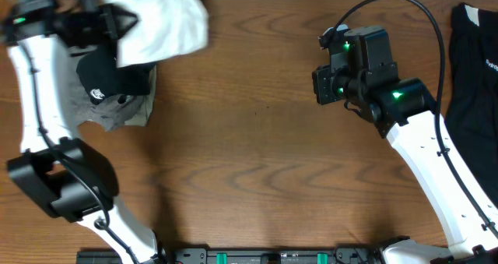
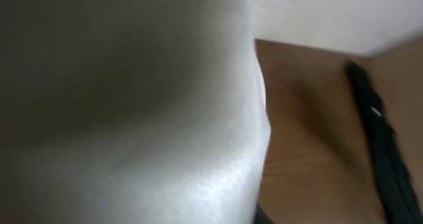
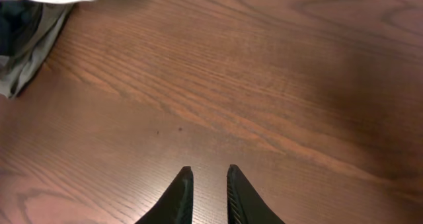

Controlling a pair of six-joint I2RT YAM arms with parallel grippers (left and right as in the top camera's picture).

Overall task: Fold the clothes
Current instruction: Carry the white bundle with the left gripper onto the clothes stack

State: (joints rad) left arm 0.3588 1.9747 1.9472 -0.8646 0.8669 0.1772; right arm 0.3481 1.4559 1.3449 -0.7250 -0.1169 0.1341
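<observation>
Nearest the bases, the right arm rises from the near right corner and leans in over the table [image 1: 249,155]. Its wrist is bent so that the right gripper [image 3: 207,172] points left, well above bare wood. Its fingers stand a thin slit apart with nothing between them. Wide bare wood lies ahead of it and to both sides. A black garment [image 1: 475,77] lies beside that arm, running off the right edge. Further back on the left, a grey-olive garment [image 1: 128,112] lies crumpled with a black garment with a white mark [image 1: 105,77] on top of it. The left arm climbs past this pile along the left edge and bends right at the far edge. There the left gripper [image 1: 115,24] is pinched tight on the white T-shirt [image 1: 167,19]. The shirt is bunched up at the far edge, overlapping the pile's back, and it fills over half of the left wrist view.
</observation>
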